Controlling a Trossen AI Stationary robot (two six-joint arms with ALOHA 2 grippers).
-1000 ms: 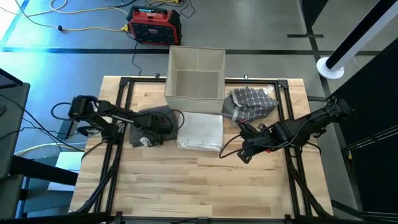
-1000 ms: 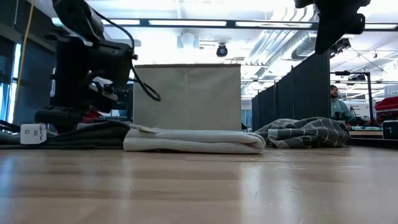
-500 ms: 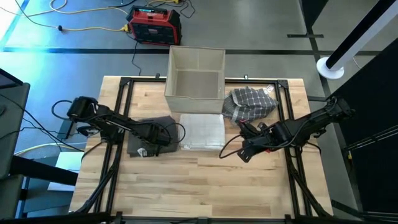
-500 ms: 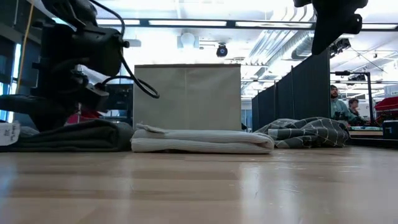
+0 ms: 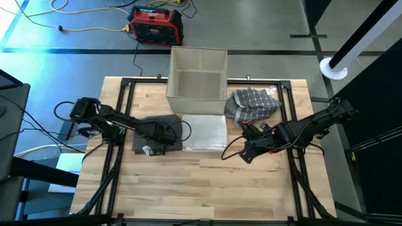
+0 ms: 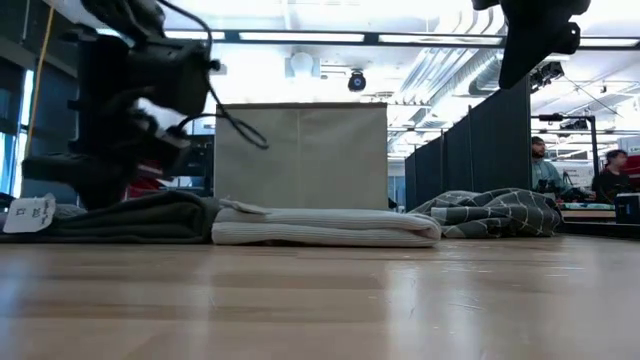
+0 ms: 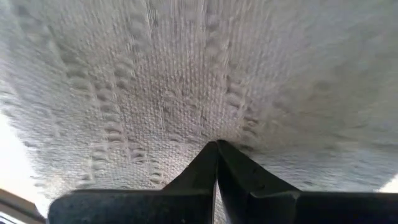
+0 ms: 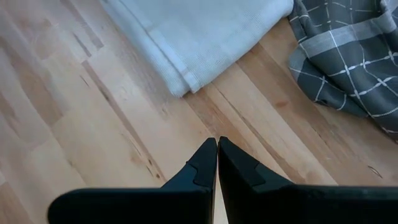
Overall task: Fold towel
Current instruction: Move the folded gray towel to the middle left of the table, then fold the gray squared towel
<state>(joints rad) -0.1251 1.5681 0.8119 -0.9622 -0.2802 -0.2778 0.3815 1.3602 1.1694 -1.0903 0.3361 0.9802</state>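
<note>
**Dark towel shifted, both my grippers clenched**

Since half a second ago my left gripper (image 5: 164, 133) has moved slightly toward the table's centre, and the folded dark grey towel (image 5: 149, 134) under it has shifted with it; its white tag (image 6: 29, 214) sits a little farther in than before. My right gripper (image 5: 246, 154) has not moved.

The open beige fabric box (image 5: 197, 73) at the far edge of the wooden table (image 5: 207, 188) shows only its bare inside.

My left fingers (image 7: 216, 163) are pressed together with their tips against pale woven cloth; I cannot tell whether they pinch any of it. The dark towel lies touching the folded white knitted towel (image 5: 205, 132). My right fingers (image 8: 217, 160) are clenched on nothing, over bare wood, near the white towel's corner and the crumpled grey checked cloth (image 5: 252, 103).
</note>
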